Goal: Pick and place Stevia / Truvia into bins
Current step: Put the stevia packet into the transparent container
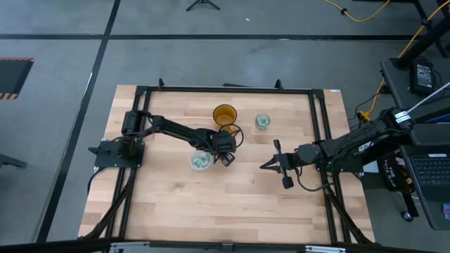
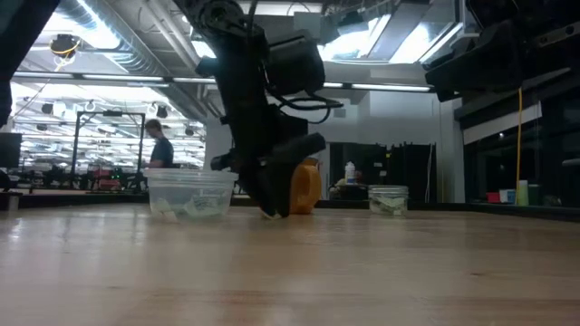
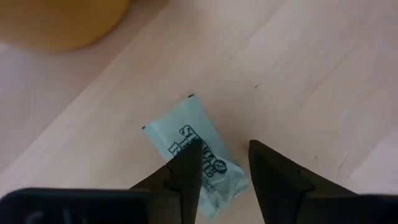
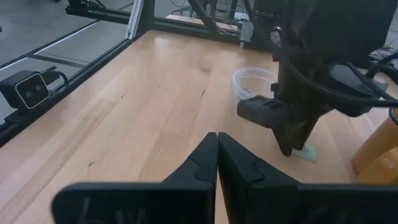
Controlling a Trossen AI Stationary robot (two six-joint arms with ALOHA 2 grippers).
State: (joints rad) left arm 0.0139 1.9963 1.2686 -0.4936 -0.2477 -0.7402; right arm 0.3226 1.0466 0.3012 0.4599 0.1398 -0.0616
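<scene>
Packet [image 3: 199,162] lies flat under left tool [image 3: 225,163], fingers apart, beside wider cup [image 1: 200,161].

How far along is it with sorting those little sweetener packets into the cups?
Partly done: the wide whitish clear cup and the narrow glassy cup both already hold packets. In hand: the left gripper, fingers open, is down over one pale green paper packet lying on the wooden table. The right gripper waits shut.
</scene>
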